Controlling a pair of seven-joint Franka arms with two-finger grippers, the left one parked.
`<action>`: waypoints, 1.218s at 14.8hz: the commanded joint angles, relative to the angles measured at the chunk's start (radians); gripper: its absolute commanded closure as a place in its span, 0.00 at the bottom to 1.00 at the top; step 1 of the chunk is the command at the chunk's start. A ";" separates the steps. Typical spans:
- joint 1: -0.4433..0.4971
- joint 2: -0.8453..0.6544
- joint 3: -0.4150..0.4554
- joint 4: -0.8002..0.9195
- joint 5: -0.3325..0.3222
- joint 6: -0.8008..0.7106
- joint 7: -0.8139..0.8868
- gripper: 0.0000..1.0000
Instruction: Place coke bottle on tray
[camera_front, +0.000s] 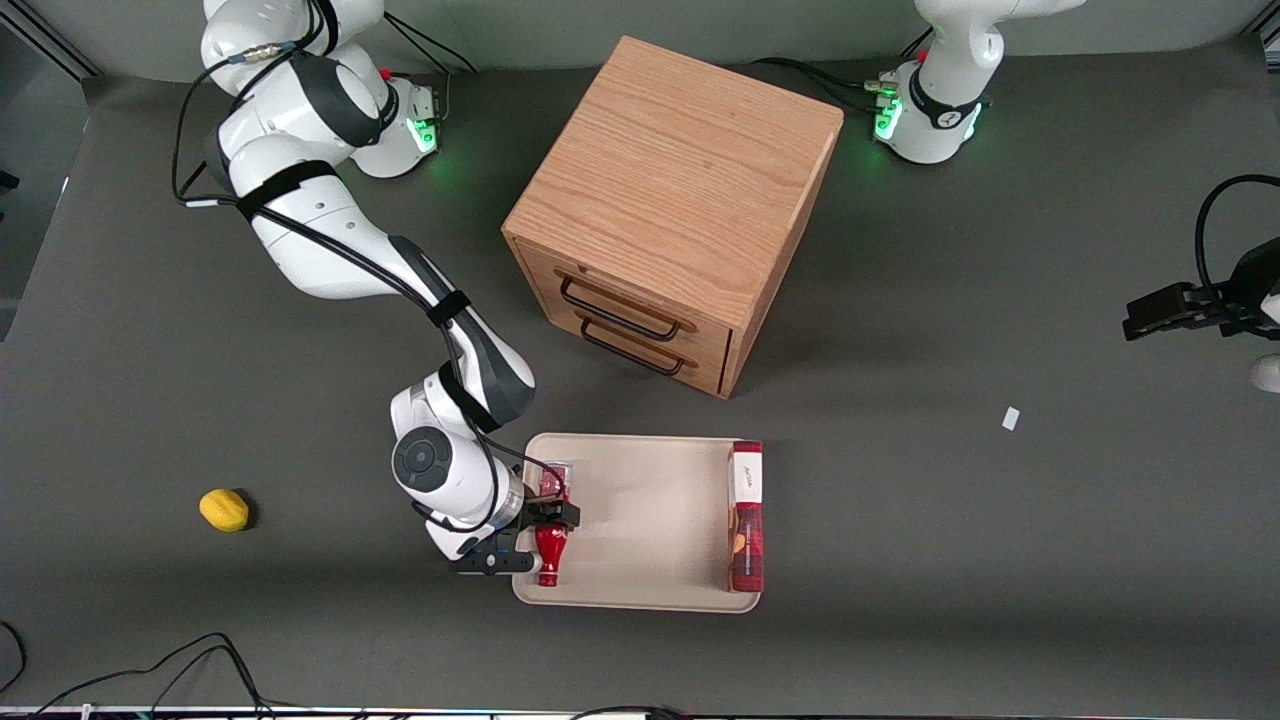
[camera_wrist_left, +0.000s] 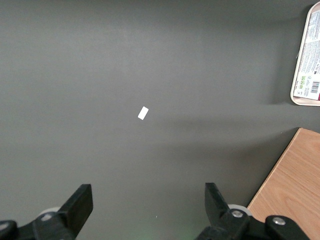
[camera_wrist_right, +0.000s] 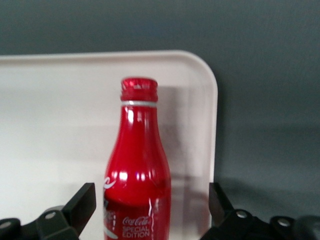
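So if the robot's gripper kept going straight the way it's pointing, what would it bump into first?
The gripper sits open over the tray, with the coke bottle between its fingers. Going straight on, it would most likely meet the bottle first. The tray floor lies close under it, though depth is hard to judge.

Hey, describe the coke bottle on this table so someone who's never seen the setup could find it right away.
Find the wooden drawer cabinet; in front of its drawers lies a cream tray. At the tray's end toward the working arm, the coke bottle lies between the open jaws of the gripper. It is slim, glossy red and capped, unlike the flat red-and-white box at the tray's parked-arm end.
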 joint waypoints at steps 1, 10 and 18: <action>-0.004 -0.098 -0.010 -0.021 -0.042 -0.042 0.010 0.00; -0.196 -0.685 -0.007 -0.505 0.076 -0.302 -0.164 0.00; -0.209 -1.220 -0.214 -0.859 0.283 -0.518 -0.344 0.00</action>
